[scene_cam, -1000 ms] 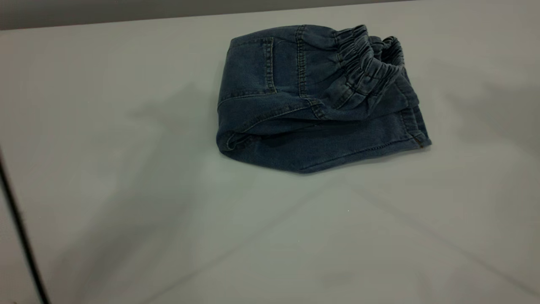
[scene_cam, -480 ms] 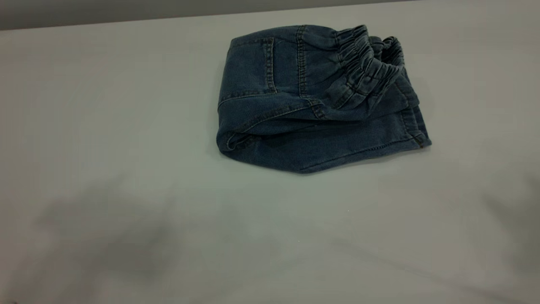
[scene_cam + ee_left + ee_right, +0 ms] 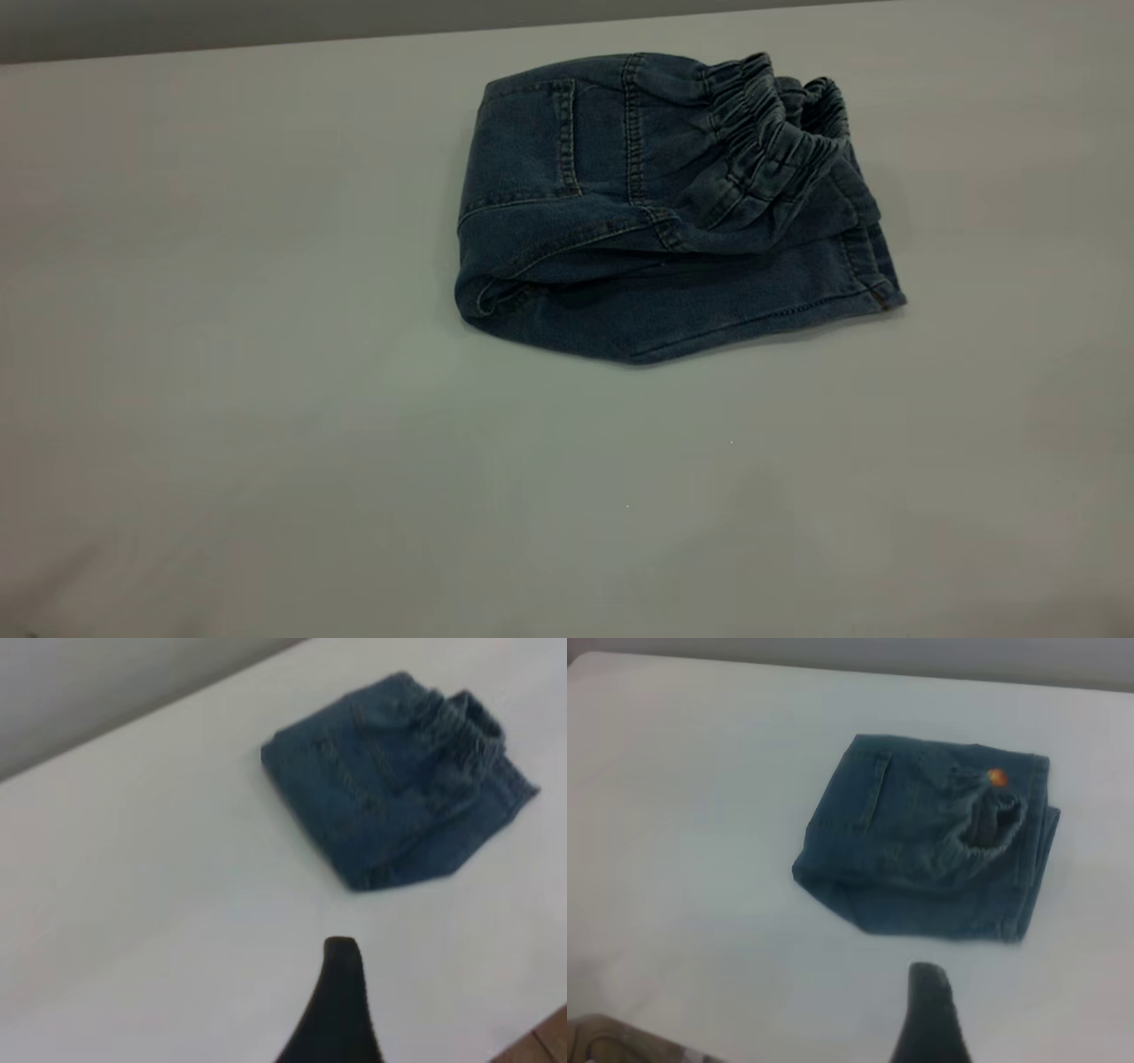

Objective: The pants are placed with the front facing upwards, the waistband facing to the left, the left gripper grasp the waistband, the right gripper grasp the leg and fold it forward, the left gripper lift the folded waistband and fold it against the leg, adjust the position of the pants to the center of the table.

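The pants (image 3: pixel 611 230) lie folded into a compact blue denim bundle on the table (image 3: pixel 266 399), right of centre and toward the far edge. Their gathered waistband (image 3: pixel 771 133) rests on top at the bundle's right end, over the leg layer. Neither arm appears in the exterior view. Of my left gripper (image 3: pixel 425 988) only one black finger (image 3: pixel 341 1001) shows, well short of the pants (image 3: pixel 390 780), with bare table beside it. My right gripper (image 3: pixel 1010 1010) likewise shows a single finger (image 3: pixel 932 1014) clear of the pants (image 3: pixel 921 842). Neither holds anything.
The table's far edge meets a grey wall (image 3: pixel 266 22) just behind the pants. A brown wooden floor (image 3: pixel 545 1041) shows past a table edge in the left wrist view. A tan shape (image 3: pixel 602 1041) sits at a table corner in the right wrist view.
The arms' shadows and a dark line at the left edge have slid off the table toward the near side. The pants have not moved.
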`<move>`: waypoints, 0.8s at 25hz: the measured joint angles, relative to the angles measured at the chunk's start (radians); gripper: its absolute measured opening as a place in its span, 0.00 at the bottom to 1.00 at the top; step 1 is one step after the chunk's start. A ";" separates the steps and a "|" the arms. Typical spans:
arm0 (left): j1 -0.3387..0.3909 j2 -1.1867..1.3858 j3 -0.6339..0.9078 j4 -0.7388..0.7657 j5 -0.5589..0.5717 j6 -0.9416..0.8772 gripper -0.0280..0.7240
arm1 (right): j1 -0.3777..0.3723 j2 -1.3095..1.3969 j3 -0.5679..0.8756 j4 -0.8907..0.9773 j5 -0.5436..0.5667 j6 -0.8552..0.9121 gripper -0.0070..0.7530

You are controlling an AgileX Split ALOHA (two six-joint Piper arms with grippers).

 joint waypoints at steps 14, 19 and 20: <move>0.000 -0.302 0.372 -0.008 -0.002 -0.021 0.81 | 0.000 -0.415 0.349 -0.191 -0.037 0.044 0.59; 0.000 -0.373 0.491 -0.007 -0.003 -0.019 0.81 | 0.000 -0.466 0.454 -0.196 -0.114 -0.007 0.59; 0.000 -0.388 0.509 -0.007 -0.004 -0.019 0.81 | 0.000 -0.477 0.474 -0.196 -0.119 -0.007 0.59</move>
